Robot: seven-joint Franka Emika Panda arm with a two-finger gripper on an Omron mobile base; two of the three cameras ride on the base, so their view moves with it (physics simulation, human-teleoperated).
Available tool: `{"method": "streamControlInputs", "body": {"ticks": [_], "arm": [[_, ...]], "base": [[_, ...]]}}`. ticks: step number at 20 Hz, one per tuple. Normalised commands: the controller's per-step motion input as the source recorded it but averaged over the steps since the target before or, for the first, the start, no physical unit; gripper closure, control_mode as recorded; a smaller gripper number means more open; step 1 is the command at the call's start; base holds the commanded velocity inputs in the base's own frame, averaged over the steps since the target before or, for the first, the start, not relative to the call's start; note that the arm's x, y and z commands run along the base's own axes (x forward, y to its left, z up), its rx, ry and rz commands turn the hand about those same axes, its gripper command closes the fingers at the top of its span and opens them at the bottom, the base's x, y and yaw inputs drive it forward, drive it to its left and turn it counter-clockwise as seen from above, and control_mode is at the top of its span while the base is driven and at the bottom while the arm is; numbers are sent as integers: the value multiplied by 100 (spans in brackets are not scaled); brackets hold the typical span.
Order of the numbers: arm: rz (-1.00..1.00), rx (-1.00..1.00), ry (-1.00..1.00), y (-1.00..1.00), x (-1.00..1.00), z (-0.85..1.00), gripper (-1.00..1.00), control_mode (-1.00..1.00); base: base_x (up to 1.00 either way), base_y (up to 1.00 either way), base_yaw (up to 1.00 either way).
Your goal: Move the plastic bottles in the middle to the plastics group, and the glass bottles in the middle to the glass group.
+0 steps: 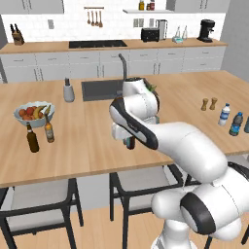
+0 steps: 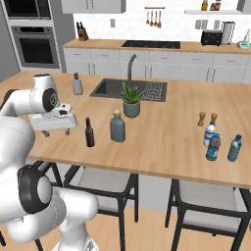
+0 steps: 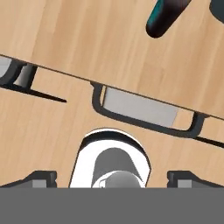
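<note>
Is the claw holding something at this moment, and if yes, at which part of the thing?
Nothing is held. The claw is open and empty above the counter's near edge, apart from the beer bottle and the flask.

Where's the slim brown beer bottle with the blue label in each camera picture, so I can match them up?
Left base view: beer bottle at centre, mostly hidden behind the arm, seemingly just its base peeking out.
Right base view: left of centre, upright near the counter's front edge, beside the grey-blue flask.
Hand view: top right, seen from above.
Shared landmark: the grey-seated chair under the counter edge nearest it.
</note>
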Motion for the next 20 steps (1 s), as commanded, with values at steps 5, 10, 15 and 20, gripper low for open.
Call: {"method": "streamControlInputs", "body": {"ticks": [5,10,15,20], "arm": [[-13,14,1,14,47,0,-100,-100],[0,3,1,-7,18,-2,-100,-100],[0,2,-4,-22,3,-12,-100,-100],[0,0,-23,-3,-8,0,-100,-100]], "base": [[0,0,0],[0,0,0],[0,0,0],[0,0,0]]}}
